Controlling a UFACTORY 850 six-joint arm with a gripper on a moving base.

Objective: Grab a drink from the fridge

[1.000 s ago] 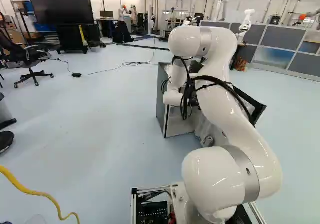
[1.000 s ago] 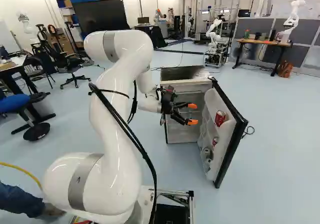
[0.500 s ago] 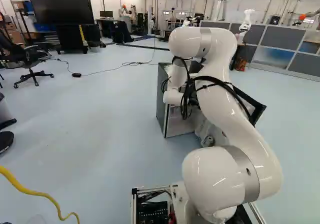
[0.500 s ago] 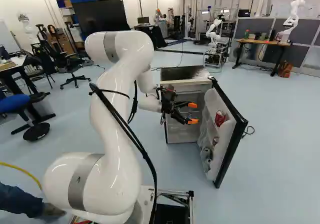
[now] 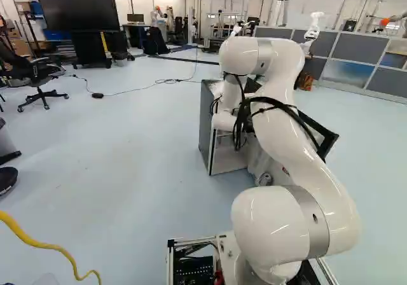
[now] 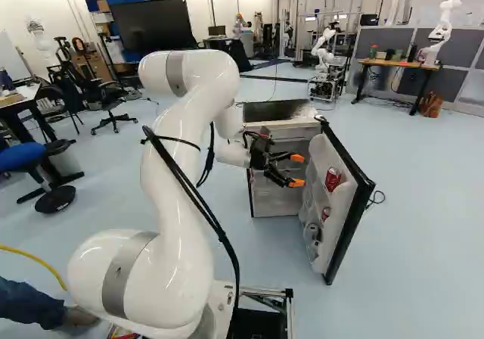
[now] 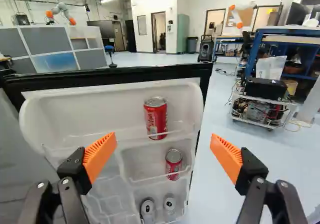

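Observation:
My gripper point(image 6: 297, 170) stands open in front of the fridge's open door point(image 6: 354, 203), its orange tips pointing at the door's inner side. In the wrist view the gripper point(image 7: 164, 156) has nothing between its fingers. Ahead of it, a red can point(image 7: 156, 118) stands upright on the top door shelf. A second red can point(image 7: 173, 164) is on the shelf below. Two more cans, with silvery tops, sit on the lowest shelf, one point(image 7: 148, 210) beside the other point(image 7: 170, 204). The fridge body point(image 5: 206, 129) is partly hidden behind my arm in the left base view.
The door's black edge point(image 7: 115, 75) runs along its top and side. A cart with electronics point(image 7: 262, 111) stands beyond the door. Another robot point(image 6: 442, 30) is by a desk point(image 6: 399, 65). A yellow cable point(image 5: 48, 245) lies at the left, and a person's leg point(image 6: 30, 303) is near the base.
My arm has shifted a little to the right in both base views, bringing the open gripper closer to the door. The base and the cans have not moved.

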